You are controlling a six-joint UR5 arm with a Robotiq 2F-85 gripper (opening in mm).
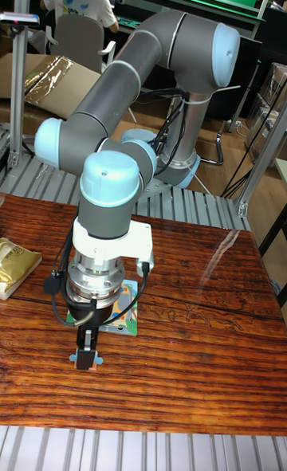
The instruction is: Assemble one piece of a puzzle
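Note:
My gripper (85,357) points straight down over the wooden table (191,343), its fingertips close to the surface. The fingers look close together around a small coloured puzzle piece (87,361), but the view is too small to be sure of the hold. Just behind and to the right lies the puzzle board (127,319), a flat square with a colourful picture and a light blue border, partly hidden by the gripper body and wrist.
A gold foil packet (16,265) lies at the table's left edge. The arm's base (171,170) stands on the metal frame behind the table. A black cable (56,288) loops down beside the wrist. A seated person (80,1) is in the background.

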